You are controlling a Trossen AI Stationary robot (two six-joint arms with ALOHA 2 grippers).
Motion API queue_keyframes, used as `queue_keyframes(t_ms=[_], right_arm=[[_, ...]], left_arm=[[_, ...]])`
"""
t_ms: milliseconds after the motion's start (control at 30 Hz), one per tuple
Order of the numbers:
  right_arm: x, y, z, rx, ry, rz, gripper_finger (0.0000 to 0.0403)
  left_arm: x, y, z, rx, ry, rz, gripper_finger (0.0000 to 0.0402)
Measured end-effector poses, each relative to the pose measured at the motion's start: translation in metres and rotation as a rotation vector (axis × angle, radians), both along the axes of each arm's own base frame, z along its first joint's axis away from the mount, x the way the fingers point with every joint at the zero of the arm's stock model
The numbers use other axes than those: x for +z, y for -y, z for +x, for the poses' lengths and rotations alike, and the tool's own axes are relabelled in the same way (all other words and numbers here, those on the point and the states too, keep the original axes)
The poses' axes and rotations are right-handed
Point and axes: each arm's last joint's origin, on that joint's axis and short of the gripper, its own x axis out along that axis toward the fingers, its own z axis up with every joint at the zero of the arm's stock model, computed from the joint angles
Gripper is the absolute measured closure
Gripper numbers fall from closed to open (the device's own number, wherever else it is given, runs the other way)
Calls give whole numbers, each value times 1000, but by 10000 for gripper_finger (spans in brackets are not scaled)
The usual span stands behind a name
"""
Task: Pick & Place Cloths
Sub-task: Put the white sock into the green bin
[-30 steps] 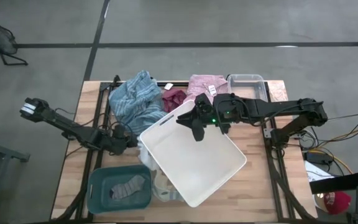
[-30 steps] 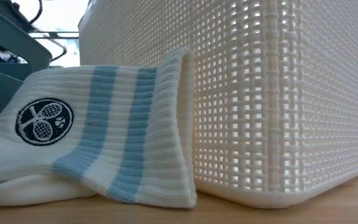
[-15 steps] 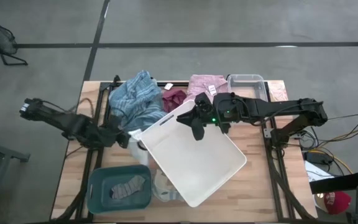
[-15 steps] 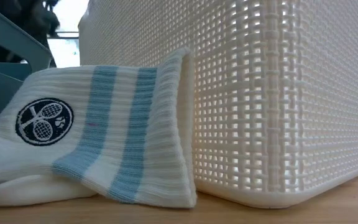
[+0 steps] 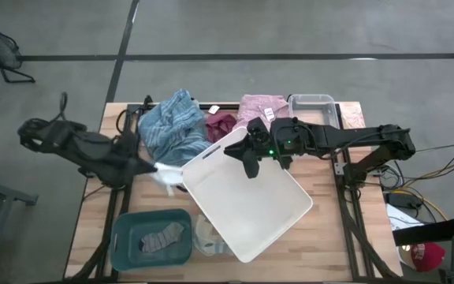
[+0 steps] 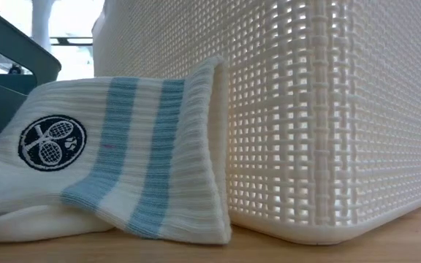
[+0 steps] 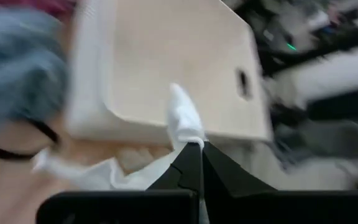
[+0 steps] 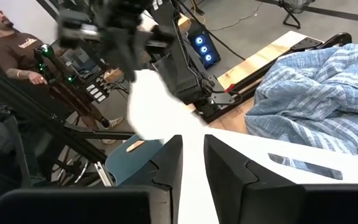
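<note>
My left gripper (image 5: pixel 150 165) is shut on a white cloth (image 5: pixel 168 175), lifted beside the left corner of the white basket (image 5: pixel 251 197). My right gripper (image 5: pixel 247 160) is at the basket's far-left wall, and its fingers (image 8: pixel 166 165) hover slightly open above the basket. The blue striped cloth (image 5: pixel 176 122), the maroon one (image 5: pixel 221 122) and the pink one (image 5: pixel 258 106) lie along the far edge. A grey cloth (image 5: pixel 162 237) lies in the teal bin (image 5: pixel 124 251). A white sock with blue stripes (image 6: pixel 108 175) leans against the basket's wall (image 6: pixel 327 117). My left gripper pinches the white cloth (image 7: pixel 182 121) between its two fingers; a bunched tip sticks out past the fingertips. The rest (image 7: pixel 98 174) trails slack below and to one side, lifted off the table next to the basket. My right gripper hovers empty over the basket near the far-left wall, held nearly level. The basket rests on the table.
A clear plastic container (image 5: pixel 314 102) stands at the far edge, right of the pink cloth. A thin black cable (image 7: pixel 17 149) runs by the blue cloth. The teal bin sits at the near left. A person (image 8: pixel 17 50) stands beyond the table's left side.
My left gripper has risen and drawn back toward the table's left and far side, staying shut. It has pulled the white cloth out from beside the basket's left corner and lifted it clear of the table. The right arm and the basket have kept still.
</note>
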Motion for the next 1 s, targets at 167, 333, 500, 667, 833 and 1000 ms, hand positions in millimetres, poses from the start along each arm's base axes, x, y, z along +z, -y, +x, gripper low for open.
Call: queue_keyframes(t_ms=[167,333,500,667,833,1000], right_arm=[[0,0,0,2,-2,-9,321],[-1,0,0,4,-6,-16,307],[-1,0,0,5,-9,-19,296],[-2,0,0,4,-12,-20,289],[-3,0,0,3,-15,-21,284],[-3,0,1,3,-16,-19,291]], left_arm=[[11,9,6,-136,-49,-214,397],[4,26,25,-271,-201,-381,397],[-15,49,49,-357,-371,-412,396],[-40,71,74,-386,-476,-364,396],[-57,93,84,-469,-613,-351,397],[-79,112,96,-518,-701,-269,392]])
